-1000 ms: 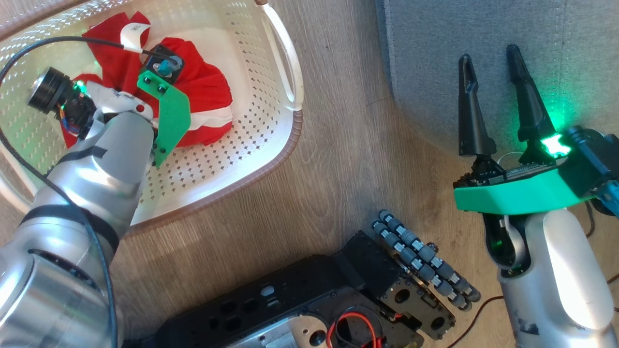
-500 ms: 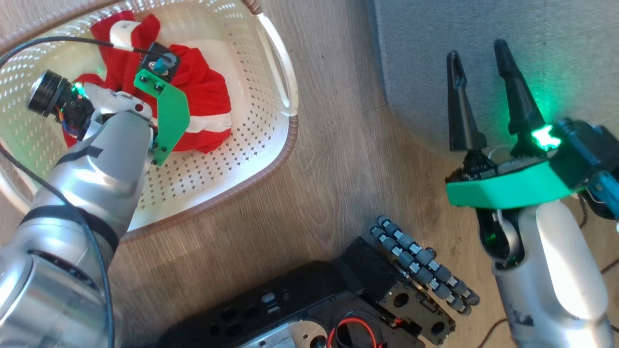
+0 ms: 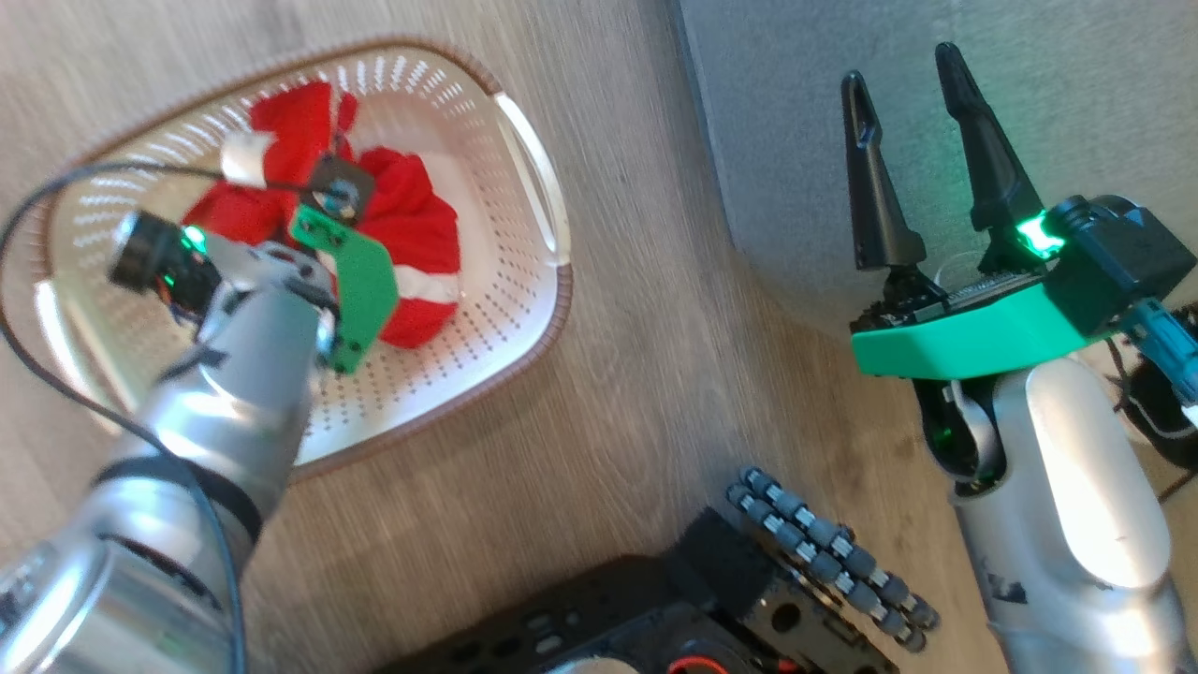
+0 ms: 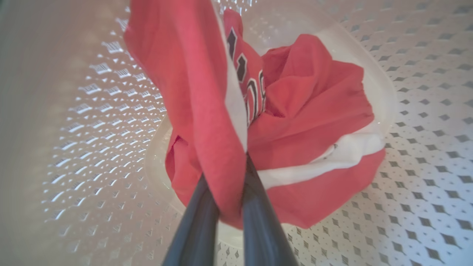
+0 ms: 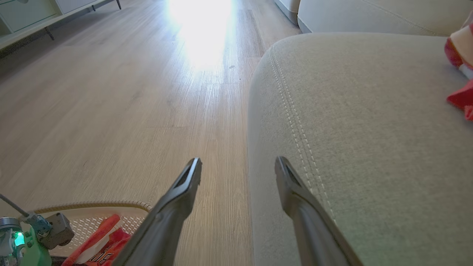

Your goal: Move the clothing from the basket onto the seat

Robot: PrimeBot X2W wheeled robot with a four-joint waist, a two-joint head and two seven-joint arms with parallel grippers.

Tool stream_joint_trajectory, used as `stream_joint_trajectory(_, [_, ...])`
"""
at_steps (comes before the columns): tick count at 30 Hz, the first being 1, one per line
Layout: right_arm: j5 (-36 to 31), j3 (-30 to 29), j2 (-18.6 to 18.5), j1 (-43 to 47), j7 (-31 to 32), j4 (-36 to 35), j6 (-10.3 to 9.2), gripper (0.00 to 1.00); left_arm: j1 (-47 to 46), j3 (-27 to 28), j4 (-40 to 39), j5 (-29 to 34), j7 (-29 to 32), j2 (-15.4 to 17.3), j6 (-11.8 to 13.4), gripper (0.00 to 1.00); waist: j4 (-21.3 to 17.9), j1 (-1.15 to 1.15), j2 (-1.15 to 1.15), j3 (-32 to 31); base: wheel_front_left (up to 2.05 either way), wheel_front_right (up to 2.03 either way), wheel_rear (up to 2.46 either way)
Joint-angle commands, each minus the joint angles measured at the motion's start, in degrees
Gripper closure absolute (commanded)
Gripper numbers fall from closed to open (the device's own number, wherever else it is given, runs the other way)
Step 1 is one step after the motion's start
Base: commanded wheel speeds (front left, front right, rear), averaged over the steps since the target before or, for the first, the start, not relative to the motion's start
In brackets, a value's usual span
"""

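against a second ago the whole head view has slid (the camera moved, not the things): the basket [image 3: 524, 318] now shows its full far rim, sitting at 10 o'clock, and the seat [image 3: 1076, 94] fills 1 o'clock. the left gripper [image 4: 226, 168] stays down in the basket, its two dark fingers pressed together on a fold of the clothing [image 4: 314, 111], soft crumpled red cloth with a white band and dark lettering. the basket is cream plastic, dotted with small diamond holes, with a brown woven-look rim. the right gripper [image 3: 900, 65] stays spread wide, holding nothing, over the seat's rounded, double-stitched grey edge. a second red-and-white piece [image 5: 460, 55] lies on the seat at 3 o'clock in the right wrist view. the black robot base [image 3: 655, 599] and grey rollers [image 3: 824, 562] sit at 6 o'clock on the wood floor [image 3: 636, 374].
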Motion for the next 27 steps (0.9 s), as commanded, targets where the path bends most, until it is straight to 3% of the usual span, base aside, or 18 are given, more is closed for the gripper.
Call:
stream_joint_trajectory(1, [-0.5, 0.6, -1.0, 2.1, 0.0, -1.2, 0.4, 0.0, 1.6, 1.2, -0.6, -0.3, -1.0, -0.1, 0.6, 1.0, 1.8, 0.0, 0.0, -3.6, 0.0, 0.0, 0.0])
stream_joint_trajectory(9, [-1.3, -0.6, -3.4, 4.7, 0.0, 0.2, 0.4, 0.0, 6.5, 2.0, -1.0, -2.9, -8.9, -2.9, 0.5, 1.0, 7.1, 0.0, 0.0, -14.6, 0.0, 0.0, 0.0])
stream_joint_trajectory(18, [-2.1, -1.0, -5.3, 8.2, 0.0, 1.5, 0.4, 0.0, 10.4, 3.4, -4.1, -6.2, -17.1, -3.7, 0.8, 1.0, 11.7, 0.0, 0.0, -24.8, 0.0, 0.0, 0.0])
stream_joint_trajectory(21, [-2.3, -1.5, -5.5, 9.7, 0.0, 1.9, 0.4, 0.0, 11.1, 5.3, -9.1, -7.5, -18.0, -3.7, 1.3, 1.0, 13.2, 0.0, 0.0, -27.7, 0.0, 0.0, 0.0])
stream_joint_trajectory(25, [-2.6, -2.2, -5.5, 11.7, 0.0, 2.2, 0.4, 0.0, 13.6, 9.3, -21.2, -5.3, -18.1, -2.4, 4.3, 1.0, 15.0, 0.0, 0.0, -31.3, 0.0, 0.0, 0.0])
stream_joint_trajectory(27, [-2.7, -2.2, -5.6, 12.5, 0.0, 2.5, 0.4, 0.0, 15.6, 12.0, -27.2, -4.0, -18.1, -1.4, 4.6, 1.0, 15.5, 0.0, 0.0, -32.7, 0.0, 0.0, 0.0])
